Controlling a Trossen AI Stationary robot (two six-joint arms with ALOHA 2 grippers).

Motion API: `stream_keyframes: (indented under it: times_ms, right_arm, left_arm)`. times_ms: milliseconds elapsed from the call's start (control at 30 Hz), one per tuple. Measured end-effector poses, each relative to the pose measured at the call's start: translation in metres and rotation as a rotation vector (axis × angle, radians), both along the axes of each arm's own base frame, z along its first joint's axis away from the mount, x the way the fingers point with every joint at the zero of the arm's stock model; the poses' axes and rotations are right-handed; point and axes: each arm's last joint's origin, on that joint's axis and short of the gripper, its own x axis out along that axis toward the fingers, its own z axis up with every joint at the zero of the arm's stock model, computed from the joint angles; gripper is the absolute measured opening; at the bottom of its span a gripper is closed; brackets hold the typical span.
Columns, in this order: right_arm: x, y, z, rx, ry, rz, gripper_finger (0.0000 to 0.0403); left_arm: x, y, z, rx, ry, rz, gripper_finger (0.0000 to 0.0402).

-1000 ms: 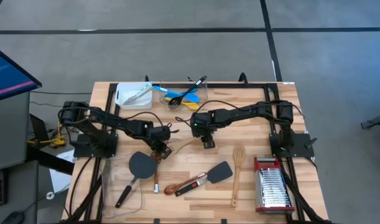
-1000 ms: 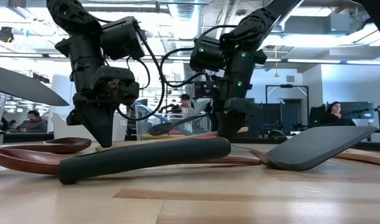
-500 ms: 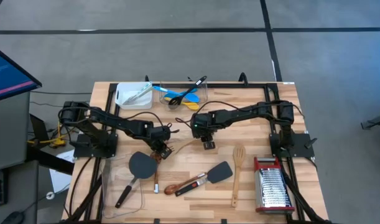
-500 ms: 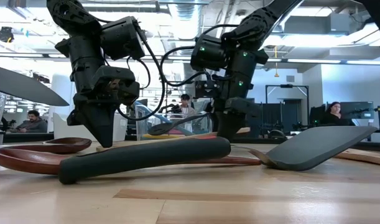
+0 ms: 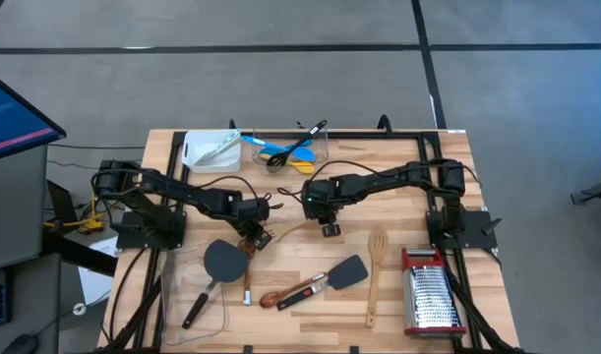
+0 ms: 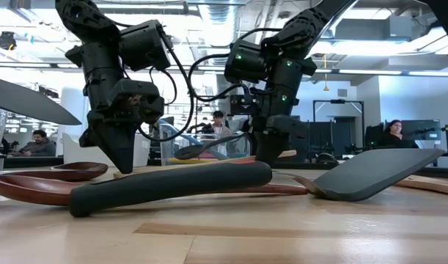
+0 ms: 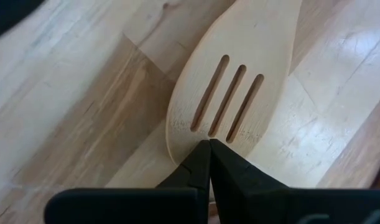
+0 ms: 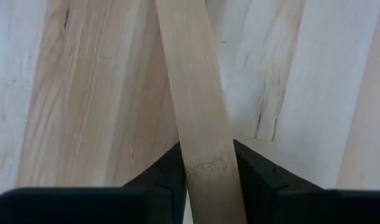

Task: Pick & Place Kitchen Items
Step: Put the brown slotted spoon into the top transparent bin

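Slotted wooden spatula [image 7: 236,93] lies flat on the table [image 5: 398,305] near its middle, between the two arms. Right wrist view: right gripper [image 8: 205,163] has both fingers [image 8: 168,168] pressed against the sides of the flat wooden handle [image 8: 196,99], clamped on it at table level. High view only gives the right gripper [image 5: 328,227] tip down at table centre, the handle a thin line by it. Left wrist view: left gripper [image 7: 209,149] fingers closed together, empty, tips right at the edge of the slotted blade, three slots visible. The high view puts the left gripper [image 5: 257,239] just left of centre.

High view shows the rest: dark grey spatula [image 5: 347,271], another slotted wooden spatula [image 5: 376,275], round dark spatula [image 5: 221,261], wooden spoon [image 5: 272,297] across the front. Blue and yellow spoons [image 5: 276,155] with a black one sit in a clear tub [image 5: 320,147] at the far edge, white tray [image 5: 192,157] beside it. Steel grater [image 5: 433,292] front right.

Low view: both arms point down, a dark handle [image 6: 169,187] and the grey blade [image 6: 374,172] lie in the foreground, and people sit in the room behind.
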Motion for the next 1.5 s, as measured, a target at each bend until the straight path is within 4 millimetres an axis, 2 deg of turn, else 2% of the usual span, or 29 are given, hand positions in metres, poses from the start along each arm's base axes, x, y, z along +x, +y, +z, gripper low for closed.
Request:
stream_keyframes:
  times_ms: [367,533,900,1233,1500]
  right_arm:
    - [0.000,0.000,0.000,-0.002,0.001,0.006,0.0086]
    - [0.000,0.000,0.000,0.004,-0.001,-0.010,0.0082]
    - [0.000,0.000,0.000,0.002,-0.001,-0.005,0.0077]
    - [0.000,0.000,0.000,0.001,0.000,-0.003,0.0076]
    - [0.000,0.000,0.000,0.001,0.001,0.000,0.0076]
  left_arm:
    - [-0.001,0.000,0.006,0.013,-0.032,-0.018,0.0002]
    - [-0.002,0.000,0.017,0.007,-0.087,-0.026,0.0002]
    - [-0.014,0.001,0.070,0.077,-0.332,-0.067,0.0002]
    - [-0.043,0.004,0.122,0.291,-0.578,-0.112,0.0002]
    - [-0.058,0.006,0.141,0.411,-0.667,-0.130,0.0002]
